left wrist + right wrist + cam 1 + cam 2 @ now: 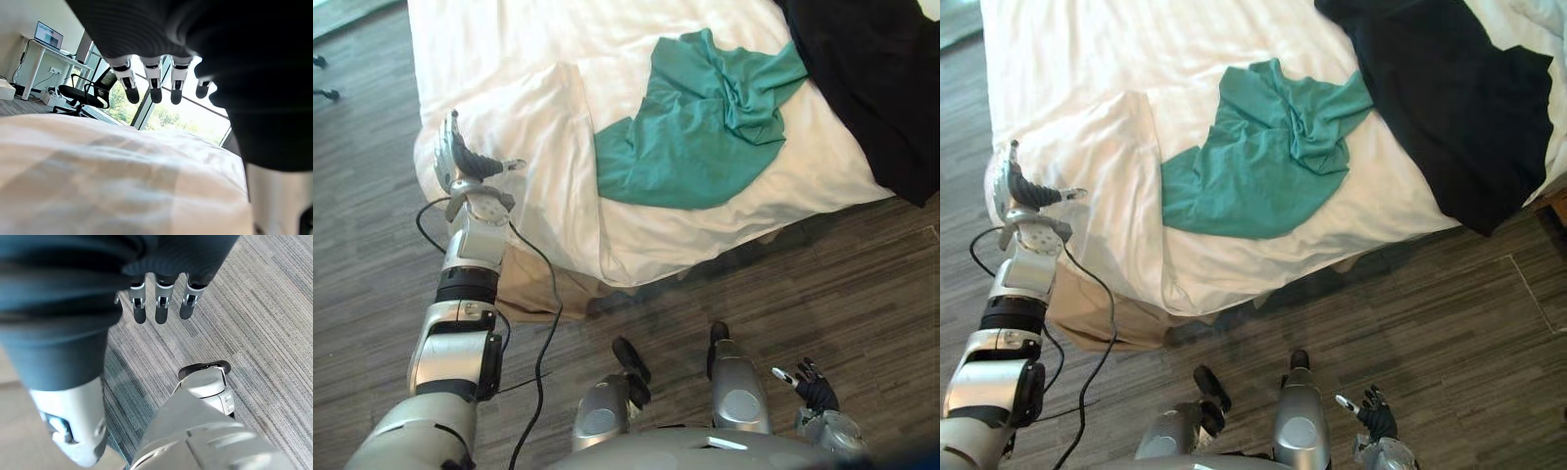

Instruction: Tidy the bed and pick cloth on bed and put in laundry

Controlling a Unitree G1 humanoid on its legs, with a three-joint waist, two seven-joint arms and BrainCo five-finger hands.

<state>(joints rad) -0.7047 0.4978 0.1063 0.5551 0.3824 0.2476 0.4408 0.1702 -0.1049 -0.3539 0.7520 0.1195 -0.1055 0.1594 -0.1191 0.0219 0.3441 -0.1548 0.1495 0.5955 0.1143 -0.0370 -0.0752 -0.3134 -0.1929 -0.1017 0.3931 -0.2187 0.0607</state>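
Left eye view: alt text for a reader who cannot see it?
A crumpled teal cloth lies on the white bed sheet beside a black cloth. The open left hand hovers at the bed's corner; the right hand hangs low.

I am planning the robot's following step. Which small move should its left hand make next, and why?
Probably reach the left hand sideways toward the green cloth. That hand is open, holds nothing, and sits by the near corner of the bed, apart from the cloth, which lies crumpled on it. The right hand hangs low over the floor, open and farther away.
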